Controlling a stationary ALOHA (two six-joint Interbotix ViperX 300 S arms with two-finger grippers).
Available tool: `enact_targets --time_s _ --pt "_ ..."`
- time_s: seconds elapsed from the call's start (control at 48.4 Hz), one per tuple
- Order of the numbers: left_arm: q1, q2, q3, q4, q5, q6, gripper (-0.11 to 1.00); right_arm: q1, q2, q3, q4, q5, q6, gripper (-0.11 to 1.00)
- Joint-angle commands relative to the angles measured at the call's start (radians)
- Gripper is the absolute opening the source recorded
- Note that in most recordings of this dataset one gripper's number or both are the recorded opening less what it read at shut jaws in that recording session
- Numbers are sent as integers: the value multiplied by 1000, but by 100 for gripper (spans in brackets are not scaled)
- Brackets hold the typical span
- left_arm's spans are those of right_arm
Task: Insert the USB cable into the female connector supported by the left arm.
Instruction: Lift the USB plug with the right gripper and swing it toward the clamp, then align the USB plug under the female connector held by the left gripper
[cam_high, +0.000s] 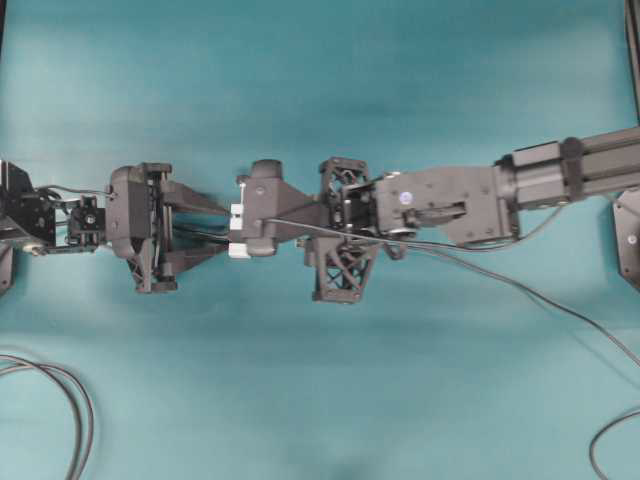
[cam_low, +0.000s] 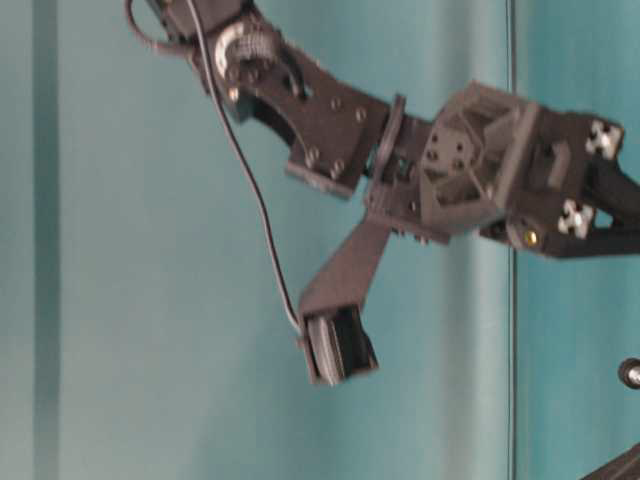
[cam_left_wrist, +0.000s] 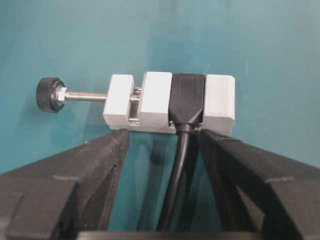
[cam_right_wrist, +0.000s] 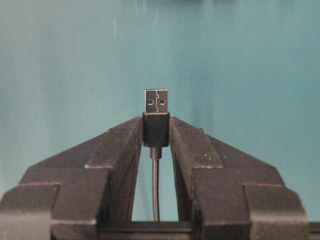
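The teal worktop (cam_high: 320, 60) carries nothing but loose cable loops at its near corners; there are no containers in view.

Above it the two arms meet nose to nose along one line. In the overhead view the left arm (cam_high: 60, 215) comes in from the left, and the right arm (cam_high: 560, 175) reaches across from the right.

The female connector (cam_left_wrist: 167, 102), the landmark here, sits just beyond the spread fingers of the left claw (cam_high: 215, 225). That claw stands wide, its fingertips at the near side of the white block; whether they actually press it cannot be told. The block's screw runs crosswise to the approach line, and its thin black lead trails back toward the left wrist.

The right claw (cam_right_wrist: 156, 132) is closed narrowly on the dark body of the USB cable (cam_right_wrist: 156, 127), metal tip sticking out beyond the fingertips, cable running back between them.

Overhead, the right claw overlaps the connector, so the plug's gap to it cannot be judged. The plug's long axis appears roughly in line with the approach, and the right arm is the one to bring it in.
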Motion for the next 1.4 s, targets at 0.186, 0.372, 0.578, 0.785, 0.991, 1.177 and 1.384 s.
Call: enact_targets --time_s 0.186,0.372,0.578,0.785,0.991,1.177,1.384 --pt "3 5 -12 -2 5 26 70 0 37 -104 -20 46 0 22" --pt "3 3 -11 -2 5 32 70 -2 60 -135 -20 60 -2 22" --pt "3 3 -11 0 5 32 70 -11 83 -156 -20 86 -3 22" --pt "3 2 -9 -2 5 32 70 -21 98 -172 -20 94 -5 22" --pt "2 0 -6 0 5 32 70 -29 121 -202 -20 94 -5 22" --pt "-2 -2 8 -2 -9 32 70 -29 144 -232 -20 94 -8 22" --pt "0 0 51 -2 -114 31 70 -31 147 -232 -20 87 -9 22"
